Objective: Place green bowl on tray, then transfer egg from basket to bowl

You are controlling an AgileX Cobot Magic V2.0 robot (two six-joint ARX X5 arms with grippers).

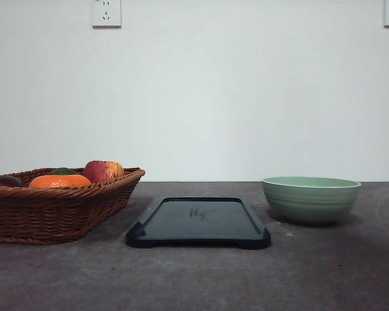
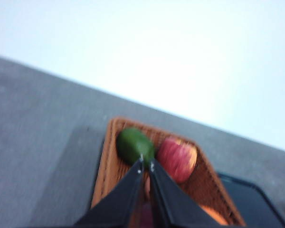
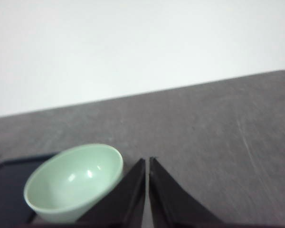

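The green bowl (image 1: pixel 310 199) stands upright on the table, just right of the dark tray (image 1: pixel 201 223), which has nothing on it. At the left stands the wicker basket (image 1: pixel 52 214) with fruit in it; the egg is hidden. In the left wrist view my left gripper (image 2: pixel 146 164) is shut and empty above the basket (image 2: pixel 106 166), its tips in front of a green fruit (image 2: pixel 132 144) and a red apple (image 2: pixel 177 159). In the right wrist view my right gripper (image 3: pixel 147 161) is shut and empty, with the bowl (image 3: pixel 73 183) beside one finger and the tray (image 3: pixel 4 190) past it.
The basket also holds an orange (image 1: pixel 58 181), an apple (image 1: pixel 104 171) and a dark fruit (image 1: pixel 3 181). A white wall with sockets (image 1: pixel 106 13) rises behind the table. Bare grey tabletop (image 1: pixel 201 278) lies in front of the tray and to the right of the bowl.
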